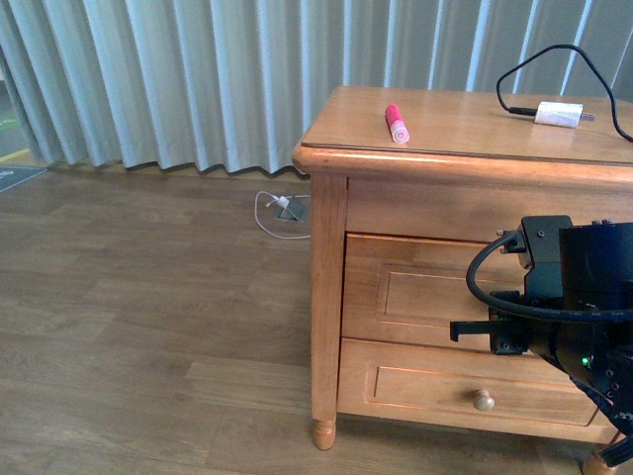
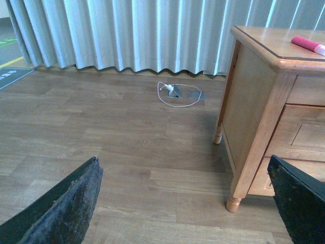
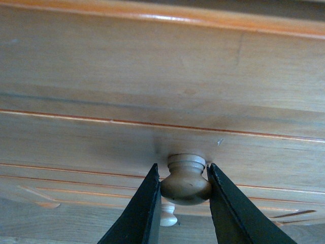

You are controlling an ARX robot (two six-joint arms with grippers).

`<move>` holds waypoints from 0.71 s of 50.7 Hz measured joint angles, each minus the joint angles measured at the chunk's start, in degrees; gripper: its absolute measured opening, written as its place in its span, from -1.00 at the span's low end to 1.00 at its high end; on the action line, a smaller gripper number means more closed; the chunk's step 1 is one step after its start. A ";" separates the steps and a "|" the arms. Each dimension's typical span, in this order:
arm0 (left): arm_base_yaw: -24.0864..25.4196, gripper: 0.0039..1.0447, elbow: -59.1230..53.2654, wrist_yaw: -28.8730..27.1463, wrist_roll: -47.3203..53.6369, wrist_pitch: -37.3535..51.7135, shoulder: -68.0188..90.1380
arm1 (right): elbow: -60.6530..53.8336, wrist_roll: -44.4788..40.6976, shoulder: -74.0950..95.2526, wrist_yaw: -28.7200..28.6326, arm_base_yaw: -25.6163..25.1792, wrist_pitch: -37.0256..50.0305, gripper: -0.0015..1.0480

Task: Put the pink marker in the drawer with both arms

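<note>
R jaws: pinched onto the knob (image 3: 186, 182), one finger (image 3: 144, 203) pressed to each side, no gap showing, so a firm hold by the look of it. Reason, I'd judge: the knob is the only handle on the drawer (image 3: 101, 137), so it must be gripped before any pull. In front view the drawer front looks flush w/ the cabinet (image 1: 326, 297), i.e. not yet open. A 2nd, paler knob (image 1: 483, 400) sits on the lower drawer (image 1: 415, 381), untouched. R arm (image 1: 574, 297) hangs in front of the drawer & hides its knob in that view.

L jaws: spread wide, nothing between the fingers (image 2: 66, 203). They're well off the cabinet, above the floor (image 2: 127, 152), facing the cabinet's side. Prob. open & free so they can take the marker once the drawer is out, hence two arms.

Marker (image 1: 397, 124): lying flat on the surface (image 1: 465, 124), left of middle, pale cap toward the front edge, well apart from both jaws. Charger (image 1: 559, 114) w/ black cable (image 1: 554, 59) lies well apart at far right and isn't a task item.

Task barely begun: drawer shut, marker not picked.
</note>
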 joint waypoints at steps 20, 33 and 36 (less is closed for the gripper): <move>0.00 0.89 0.00 0.00 0.00 0.00 0.00 | -14.99 4.00 -10.40 -4.20 0.04 0.57 -0.58; 0.00 0.89 0.00 0.00 0.00 0.00 0.00 | -32.79 4.37 -24.57 -8.20 0.13 -0.72 -0.59; 0.00 0.89 0.00 0.00 0.00 0.00 0.00 | -36.15 4.09 -27.04 -8.59 0.17 -0.46 -0.59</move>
